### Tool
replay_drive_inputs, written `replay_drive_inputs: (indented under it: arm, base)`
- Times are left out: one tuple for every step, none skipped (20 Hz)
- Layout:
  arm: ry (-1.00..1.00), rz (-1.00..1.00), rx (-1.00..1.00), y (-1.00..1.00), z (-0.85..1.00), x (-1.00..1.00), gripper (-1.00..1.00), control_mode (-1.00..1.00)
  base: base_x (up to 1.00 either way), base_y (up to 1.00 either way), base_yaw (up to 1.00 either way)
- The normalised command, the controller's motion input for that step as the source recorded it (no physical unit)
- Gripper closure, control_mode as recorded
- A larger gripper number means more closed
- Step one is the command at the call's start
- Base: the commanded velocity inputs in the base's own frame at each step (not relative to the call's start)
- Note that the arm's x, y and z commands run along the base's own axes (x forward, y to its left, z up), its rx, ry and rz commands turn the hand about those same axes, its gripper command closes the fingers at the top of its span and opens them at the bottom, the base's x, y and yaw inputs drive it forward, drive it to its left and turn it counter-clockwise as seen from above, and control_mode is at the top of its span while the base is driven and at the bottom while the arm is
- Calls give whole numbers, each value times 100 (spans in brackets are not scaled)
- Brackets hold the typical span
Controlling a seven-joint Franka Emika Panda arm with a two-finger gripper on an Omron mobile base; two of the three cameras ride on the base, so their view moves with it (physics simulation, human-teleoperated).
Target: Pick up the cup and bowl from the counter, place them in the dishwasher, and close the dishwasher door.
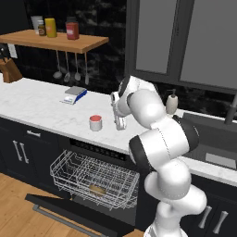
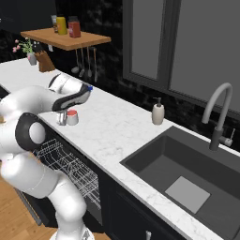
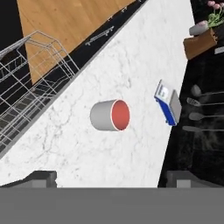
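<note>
Fingers point(image 1: 120, 123) hang spread above counter point(image 1: 41, 109) beside upright cup point(image 1: 95, 122).

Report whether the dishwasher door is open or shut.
Open. The dishwasher door lies dropped flat near the floor, and the white wire rack is pulled out above it.

My gripper point(image 2: 61, 119): jaws apart, just beside the cup point(image 2: 72, 117), which stands upright on the counter point(image 2: 112, 136). Below: wire rack point(image 2: 65, 164). Right: soap dispenser point(image 2: 158, 112), sink point(image 2: 187, 171), faucet point(image 2: 218, 115).
</note>
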Motion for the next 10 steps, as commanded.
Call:
replay_drive_inputs:
  arm:
    - [37, 25, -5, -9, 44, 29, -100, -100]
    - [38, 34, -1, -7, 36, 33, -100, -100]
    - [37, 41, 0, -7, 29, 36, -100, -100]
    - [34, 47, 0, -10, 27, 39, -100, -100]
    - [33, 51, 0, -10, 31, 46, -100, -100]
    - [33, 52, 0, -11, 31, 49, -100, -100]
    - [33, 52, 0, -9, 36, 49, -100, -100]
    - [31, 52, 0, -6, 36, 43, -100, -100]
    - [31, 51, 0, -1, 38, 36, -100, -100]
    - [29, 49, 0, 0, 44, 32, -100, -100]
  base:
    - [0, 0, 0]
    - [0, 0, 0]
    - [0, 0, 0]
    - [0, 0, 0]
    - [0, 0, 0]
    - [0, 0, 0]
    - [0, 0, 0]
    - [0, 0, 0]
    - [0, 0, 0]
    - [0, 0, 0]
